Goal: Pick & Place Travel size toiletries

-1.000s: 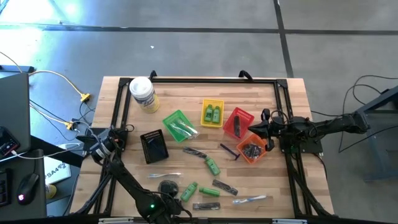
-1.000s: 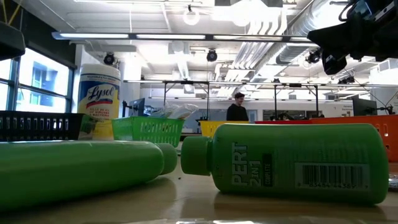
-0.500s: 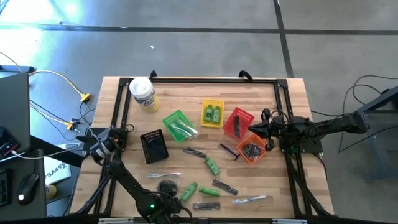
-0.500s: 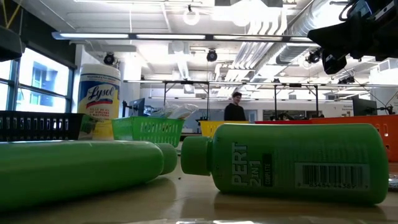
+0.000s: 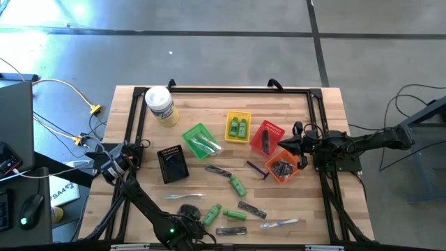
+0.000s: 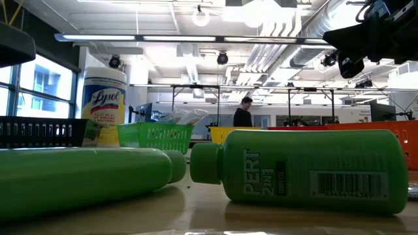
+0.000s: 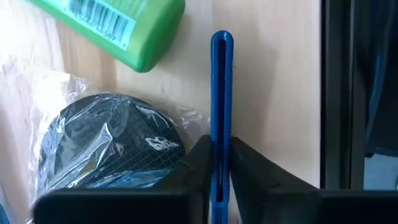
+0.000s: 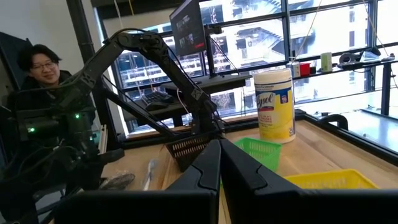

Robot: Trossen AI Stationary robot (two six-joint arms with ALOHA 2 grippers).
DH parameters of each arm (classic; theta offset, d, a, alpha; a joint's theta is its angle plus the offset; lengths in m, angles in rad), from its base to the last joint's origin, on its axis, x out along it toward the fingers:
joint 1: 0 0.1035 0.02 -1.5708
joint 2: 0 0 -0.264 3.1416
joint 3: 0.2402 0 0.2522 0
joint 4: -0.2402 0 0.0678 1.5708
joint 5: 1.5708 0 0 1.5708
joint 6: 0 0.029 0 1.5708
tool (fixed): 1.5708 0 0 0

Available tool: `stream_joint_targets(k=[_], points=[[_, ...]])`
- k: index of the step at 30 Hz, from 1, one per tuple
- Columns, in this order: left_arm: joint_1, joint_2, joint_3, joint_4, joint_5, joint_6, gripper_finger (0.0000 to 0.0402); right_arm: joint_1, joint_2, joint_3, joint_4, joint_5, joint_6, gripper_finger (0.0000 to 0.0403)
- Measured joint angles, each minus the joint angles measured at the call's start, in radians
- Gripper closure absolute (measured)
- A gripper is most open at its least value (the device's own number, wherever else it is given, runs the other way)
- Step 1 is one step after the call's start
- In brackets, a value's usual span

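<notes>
Down at the near edge of the table (image 5: 327,97), the left gripper (image 7: 221,180) has its fingers pressed together on a slim blue stick (image 7: 221,93), right beside a wrapped dark disc (image 7: 106,146) and a green bottle (image 7: 124,28). Over on the right side, the right gripper (image 8: 219,163) hangs above the orange basket (image 5: 281,167) with its fingers pressed together and nothing between them. The rest of the toiletries lie scattered on the wood, with two green bottles (image 5: 239,127) in the yellow basket (image 5: 237,116) and a razor (image 5: 256,169) near the middle.
</notes>
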Motion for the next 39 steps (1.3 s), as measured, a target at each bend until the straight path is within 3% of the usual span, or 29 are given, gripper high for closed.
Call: stream_joint_targets(k=[3,14,20,23,28,32,36,39], points=[[-0.001,-0.019,-0.001,0.002,0.004,0.046,0.0385,0.0,0.0,0.0,0.0,0.0,0.0,0.0398],[-0.008,-0.164,-0.005,-0.057,-0.009,0.076,0.0372,0.0,0.0,0.0,0.0,-0.003,0.0,0.0398],[-0.01,-0.21,-0.005,-0.138,-0.049,0.122,0.0377,0.0,0.0,0.0,0.0,-0.027,0.001,0.0398],[-0.009,-0.255,-0.006,-0.157,-0.118,0.2,0.0377,0.0,0.0,0.0,0.0,-0.028,0.001,0.0398],[-0.009,-0.392,-0.005,-0.191,-0.34,0.36,0.0378,0.0,0.0,0.0,0.0,-0.028,0.001,0.0398],[-0.006,-0.548,-0.058,-0.164,-0.451,0.506,0.0378,0.0,0.0,0.0,0.0,-0.029,0.001,0.0398],[0.032,-0.751,-0.212,-0.069,-0.478,0.614,0.0378,0.0,0.0,0.0,0.0,-0.056,0.005,0.0398],[0.087,-0.942,-0.392,0.136,-0.447,0.745,0.0378,0.0,0.0,0.0,0.0,-0.057,0.003,0.0398]])
